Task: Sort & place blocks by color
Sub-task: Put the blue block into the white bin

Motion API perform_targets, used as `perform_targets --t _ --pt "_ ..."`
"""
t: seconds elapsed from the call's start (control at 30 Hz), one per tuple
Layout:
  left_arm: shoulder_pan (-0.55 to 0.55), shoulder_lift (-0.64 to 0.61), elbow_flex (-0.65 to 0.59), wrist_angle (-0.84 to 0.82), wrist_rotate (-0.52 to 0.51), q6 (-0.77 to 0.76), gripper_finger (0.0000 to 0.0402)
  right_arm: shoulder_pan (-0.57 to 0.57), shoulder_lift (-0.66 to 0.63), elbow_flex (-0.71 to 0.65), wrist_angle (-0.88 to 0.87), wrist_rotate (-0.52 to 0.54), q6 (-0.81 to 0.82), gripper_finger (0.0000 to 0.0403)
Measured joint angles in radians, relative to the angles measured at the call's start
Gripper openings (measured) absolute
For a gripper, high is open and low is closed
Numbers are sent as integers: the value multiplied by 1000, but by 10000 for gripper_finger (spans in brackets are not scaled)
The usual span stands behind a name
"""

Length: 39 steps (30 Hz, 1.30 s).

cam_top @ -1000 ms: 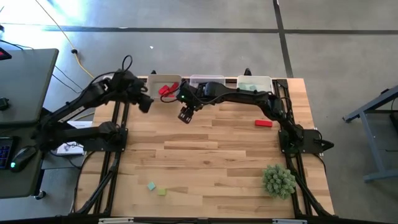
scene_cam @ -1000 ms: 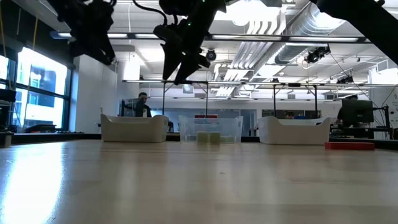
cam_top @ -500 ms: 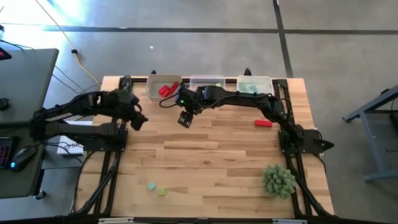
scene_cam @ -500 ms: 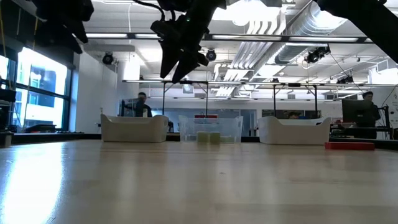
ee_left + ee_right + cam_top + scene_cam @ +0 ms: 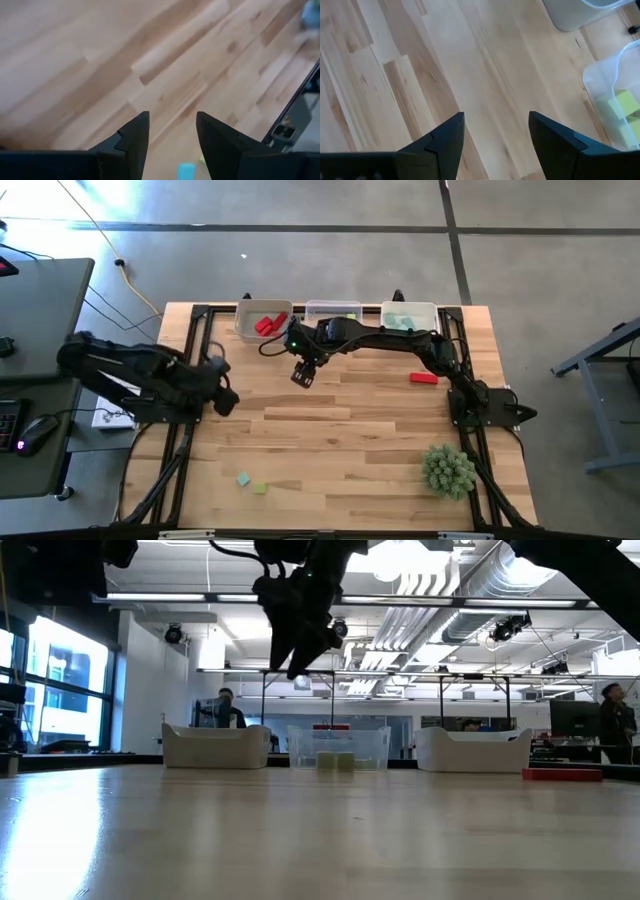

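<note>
High view: left gripper [image 5: 224, 402] empty, jaws apart, nearer the teal block [image 5: 243, 478] and yellow-green block [image 5: 260, 488] near-left; right gripper [image 5: 305, 375] wide, empty, by the far bins [image 5: 262, 321]

Left arm [image 5: 150, 375] back from the bins toward the table's left edge.

A grey concrete floor [image 5: 330, 265] surrounds the wooden table [image 5: 330, 440] — beyond it, bright windows [image 5: 60, 690], ceiling ducts [image 5: 450, 580] and strip lights.
</note>
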Motion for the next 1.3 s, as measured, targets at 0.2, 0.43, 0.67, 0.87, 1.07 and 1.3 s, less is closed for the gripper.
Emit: perform_targets --t 0.2,0.43,0.67,0.87,1.07,1.3 --pt "-132 91 0 3 -5 -130 152 0 0 0 -31 0 -36 209" --pt "-254 162 0 4 12 -287 152 0 0 0 -36 0 -52 209" --pt "-363 229 0 4 79 -434 154 0 0 0 -36 0 -77 209" --pt "-440 305 0 7 116 -501 182 0 0 0 -36 0 -77 209" --pt "-488 377 0 100 131 -555 220 0 0 0 -36 0 -77 209" --pt "-517 491 0 236 121 -556 227 0 0 0 -52 0 -81 209"
